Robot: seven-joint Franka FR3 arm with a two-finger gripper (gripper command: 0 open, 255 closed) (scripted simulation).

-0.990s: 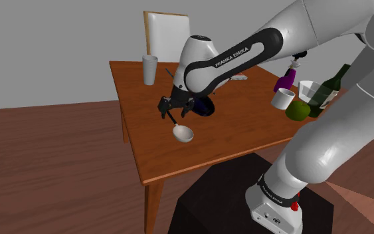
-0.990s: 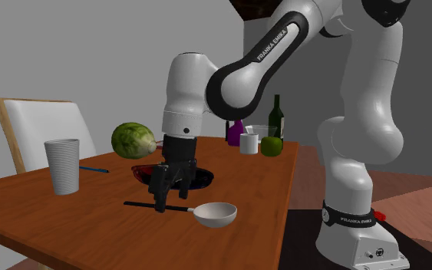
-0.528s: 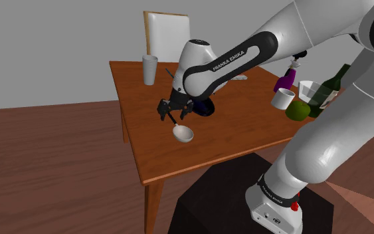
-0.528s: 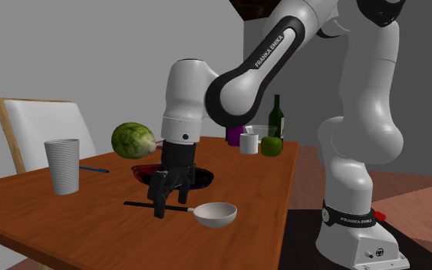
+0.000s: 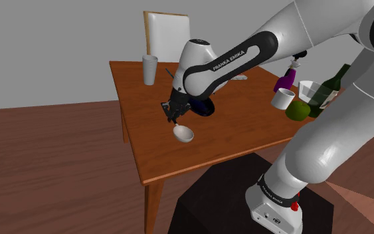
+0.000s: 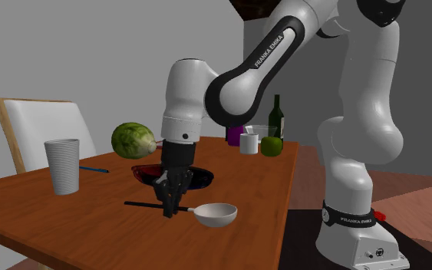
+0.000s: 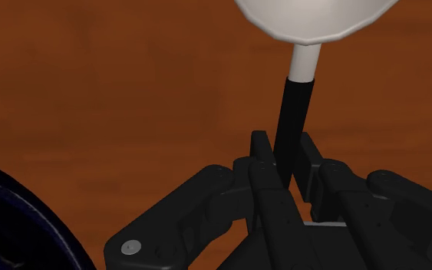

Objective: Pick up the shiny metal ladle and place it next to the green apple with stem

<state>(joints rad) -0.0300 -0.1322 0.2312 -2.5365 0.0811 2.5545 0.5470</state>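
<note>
1. I find the black two-finger gripper pinched tight on the dark handle of the white-bowled ladle.
2. The ladle appears to rest on the brown wooden table, well apart from the round green apple.
3. My judgement: lift vertically, keep the bowl level, and check for slip before travelling toward the apple.
</note>
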